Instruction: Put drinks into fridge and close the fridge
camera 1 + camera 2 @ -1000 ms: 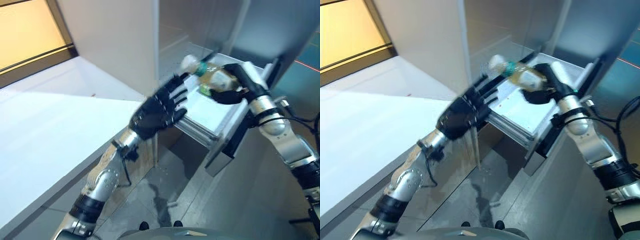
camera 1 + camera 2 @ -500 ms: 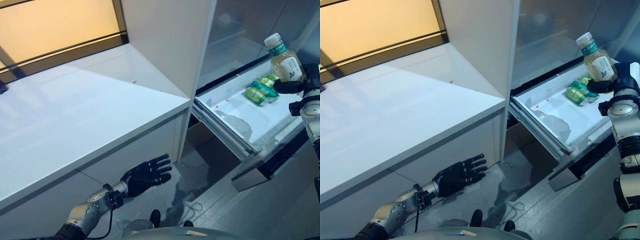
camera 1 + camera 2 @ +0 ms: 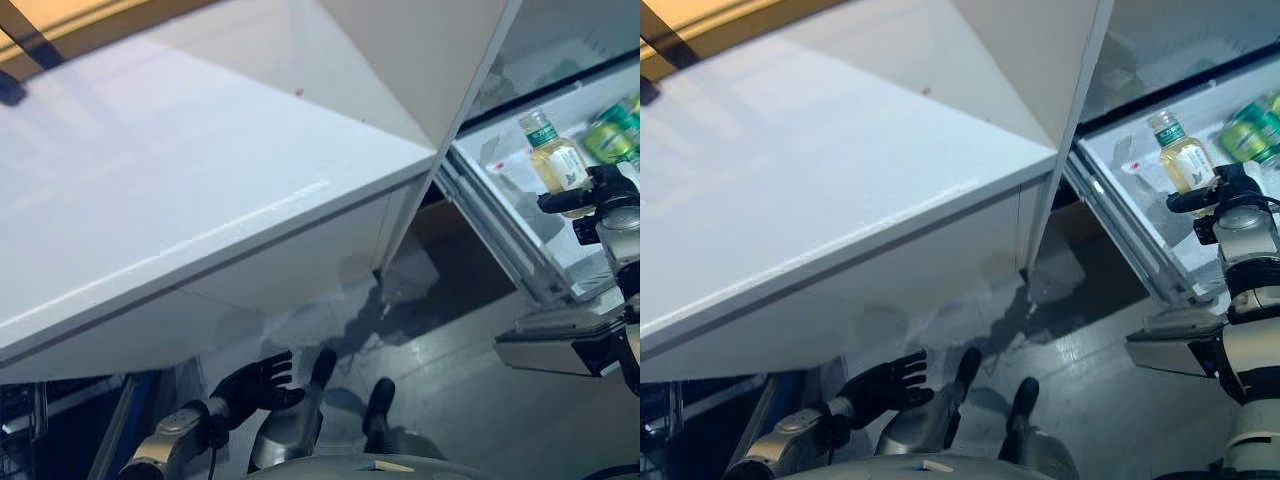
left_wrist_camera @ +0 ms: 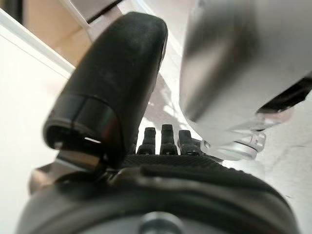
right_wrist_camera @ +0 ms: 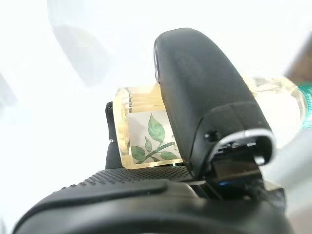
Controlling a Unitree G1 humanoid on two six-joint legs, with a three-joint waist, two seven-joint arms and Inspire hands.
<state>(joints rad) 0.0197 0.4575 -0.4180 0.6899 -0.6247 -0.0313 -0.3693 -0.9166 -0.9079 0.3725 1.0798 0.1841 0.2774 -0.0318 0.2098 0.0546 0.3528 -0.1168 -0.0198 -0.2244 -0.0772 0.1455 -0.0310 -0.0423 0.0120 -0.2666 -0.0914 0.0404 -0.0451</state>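
Right hand [image 3: 1228, 190] is clamped on the tea bottle [image 3: 1182, 160], upright, over the pulled-out fridge drawer [image 3: 1120, 165]. The white drawer floor left and near of the bottle is bare, so you've got room there. The far right corner is taken by green cans [image 3: 1250, 135]. The drawer's near rail [image 3: 1118, 238] runs diagonally left of your wrist. The fridge side panel [image 3: 430, 60] stands tall just left of the drawer and walls off that side. The white counter [image 3: 180, 170] fills everything left of it. Left hand [image 3: 255, 382] hangs low by the floor, fingers loose, well clear under the counter's edge.
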